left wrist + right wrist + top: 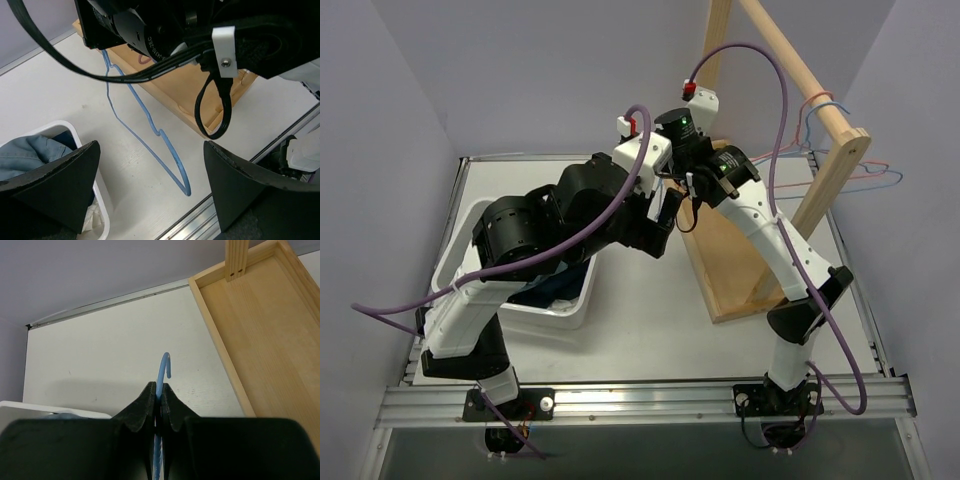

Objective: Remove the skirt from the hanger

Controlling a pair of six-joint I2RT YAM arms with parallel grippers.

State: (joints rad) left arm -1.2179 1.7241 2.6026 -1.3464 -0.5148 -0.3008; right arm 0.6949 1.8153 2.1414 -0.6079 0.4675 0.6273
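Removal looks finished, skirt unseen
Top: pink-red hanger (817,96) hangs bare on the rack (798,62). Left wrist: left gripper (151,150) spread wide, empty. Right wrist: right gripper (159,387) clamped on light-blue hanger (164,362); next, probably rehang it.

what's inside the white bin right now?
Inside the white bin: a light-blue denim garment and some dark-blue fabric beside it. The left arm covers the rest of the contents.

**Camera placement, three views**

Top external: high and behind the rig, looking down on the whole table (640,340). Left wrist: close, tilted down. Right wrist: close, facing forward. All three share the wooden rack base (720,270).
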